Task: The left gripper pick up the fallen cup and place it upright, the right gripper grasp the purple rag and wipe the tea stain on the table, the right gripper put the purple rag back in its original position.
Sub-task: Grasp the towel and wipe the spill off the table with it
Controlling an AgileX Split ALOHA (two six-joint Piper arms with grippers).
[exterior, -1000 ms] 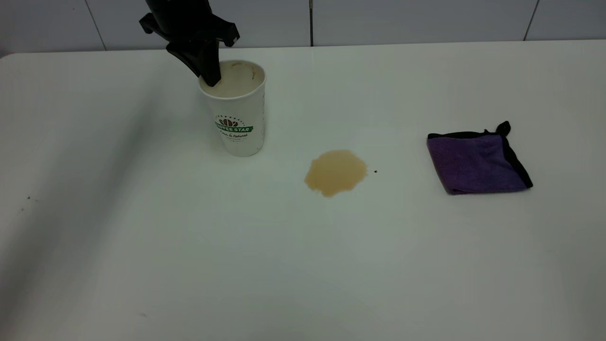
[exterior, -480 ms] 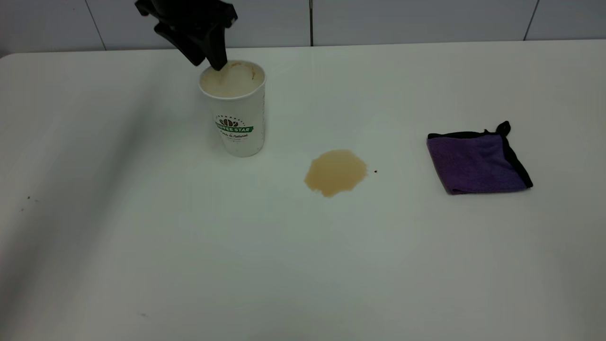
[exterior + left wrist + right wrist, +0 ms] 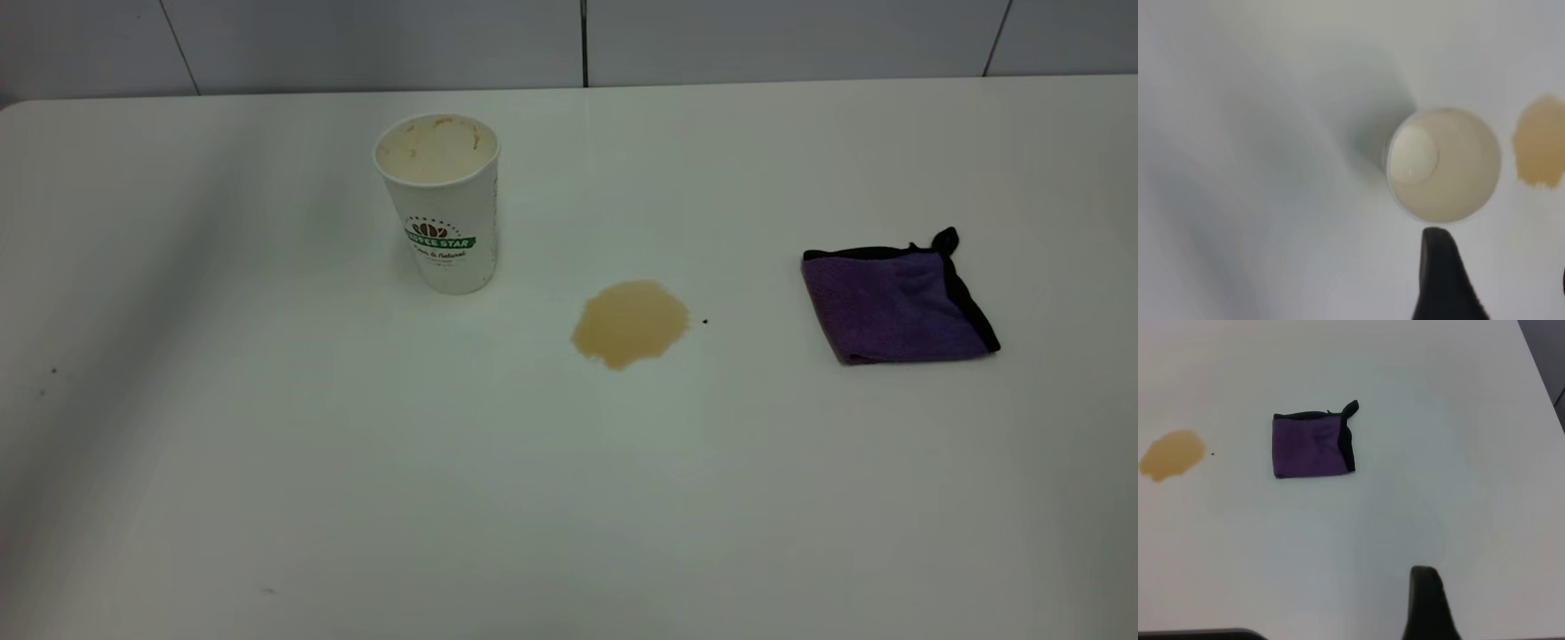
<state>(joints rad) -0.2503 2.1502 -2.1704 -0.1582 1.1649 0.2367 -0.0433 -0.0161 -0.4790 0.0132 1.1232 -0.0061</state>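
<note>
The cup [image 3: 437, 203] stands upright on the tabletop [image 3: 356, 462], open mouth up, with the tea stain [image 3: 629, 323] near it and the rag [image 3: 896, 300] well apart on the far side of the stain. So the next thing to take hold of is, in my judgement, the rag.

It lies folded into a flat purple square with a black edge and a small loop [image 3: 1349, 407] sticking up at one corner. It looks soft and light (terry-like cloth, limp rather than stiff), so it should bunch when pinched and drag easily over the smooth tabletop. A pinch down on the thick folded middle or along the black edge would likely catch all the layers; the loop alone may let it unfold and hang.

The left gripper [image 3: 1498, 280] hovers above the cup, empty, fingers apart. Of the right gripper only one finger [image 3: 1426, 603] shows, above bare tabletop and well short of the rag; it stands open.
</note>
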